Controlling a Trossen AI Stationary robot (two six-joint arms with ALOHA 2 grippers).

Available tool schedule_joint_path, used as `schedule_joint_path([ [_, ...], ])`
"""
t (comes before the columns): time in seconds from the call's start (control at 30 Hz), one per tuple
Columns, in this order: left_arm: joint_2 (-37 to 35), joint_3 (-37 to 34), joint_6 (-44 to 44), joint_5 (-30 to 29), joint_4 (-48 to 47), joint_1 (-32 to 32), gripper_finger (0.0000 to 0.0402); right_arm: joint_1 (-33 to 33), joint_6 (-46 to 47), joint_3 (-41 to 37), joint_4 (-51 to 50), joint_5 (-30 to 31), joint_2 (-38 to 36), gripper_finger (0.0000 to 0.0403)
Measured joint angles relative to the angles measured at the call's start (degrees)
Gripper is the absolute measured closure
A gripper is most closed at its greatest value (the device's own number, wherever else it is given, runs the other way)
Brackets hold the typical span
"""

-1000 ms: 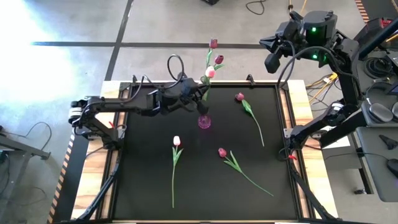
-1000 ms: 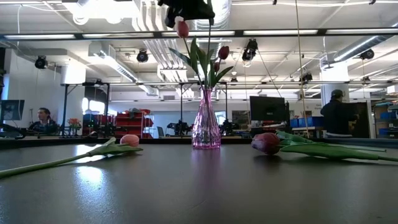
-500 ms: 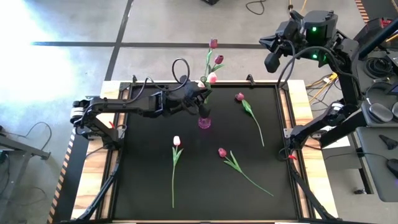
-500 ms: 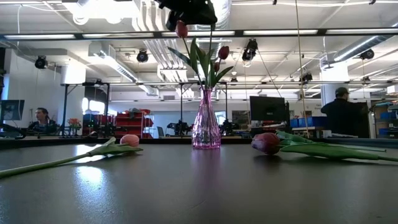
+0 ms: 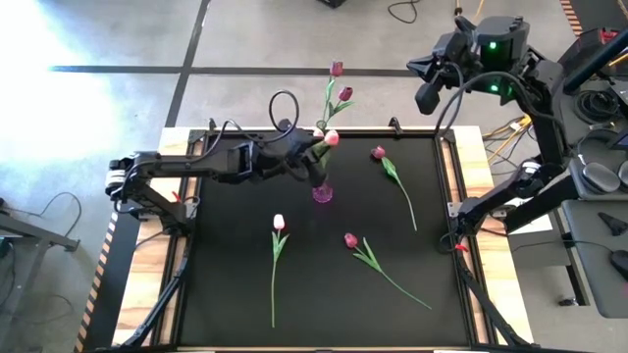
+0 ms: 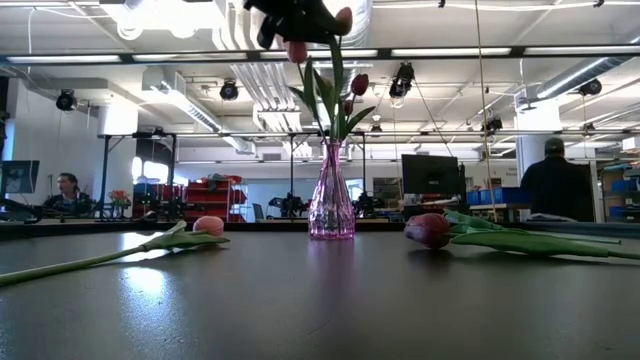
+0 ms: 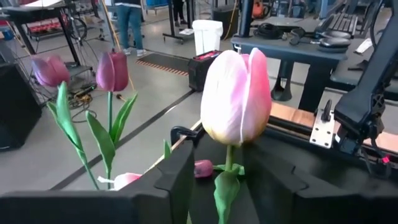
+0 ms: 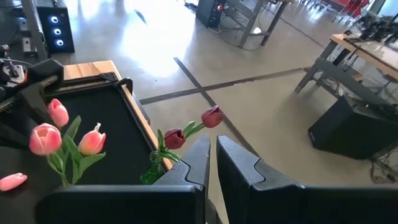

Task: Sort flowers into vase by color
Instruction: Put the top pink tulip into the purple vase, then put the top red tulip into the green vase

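Observation:
A pink glass vase (image 5: pixel 322 192) (image 6: pixel 331 205) stands on the black mat near its far edge and holds pink tulips. My left gripper (image 5: pixel 316 155) (image 7: pixel 221 168) hovers over the vase, open. A pink tulip (image 7: pixel 237 93) stands upright with its stem (image 7: pixel 229 169) in the gap between the fingers, touching neither as far as I can see. Three flowers lie flat on the mat: a pink one (image 5: pixel 279 223), a maroon one (image 5: pixel 350 239) and another maroon one (image 5: pixel 378 152). My right gripper (image 5: pixel 429 98) (image 8: pixel 213 155) hangs shut, high beyond the table's far right corner.
The loose stems reach toward the near edge (image 5: pixel 273 314) and the right side (image 5: pixel 422 302) of the mat. Wooden rails (image 5: pixel 471 196) frame the mat. People and workbenches show in the room behind the table (image 6: pixel 548 185).
My left gripper has opened over the vase with the pink tulip. The tulip's head now sits lower and closer to the vase than a second ago.

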Motion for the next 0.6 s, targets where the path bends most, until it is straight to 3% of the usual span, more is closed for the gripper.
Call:
schedule_joint_path([
  [0.27,-4.5,0.0,0.1,0.0,-5.8,0.0,0.0276,0.3,1.1,0.0,0.0,-0.1,2.0,0.0380],
  [0.6,-4.5,0.0,-3.1,2.2,-13.3,0.3,0.0267,0.5,1.6,-0.1,0.0,0.0,4.1,0.0380],
])
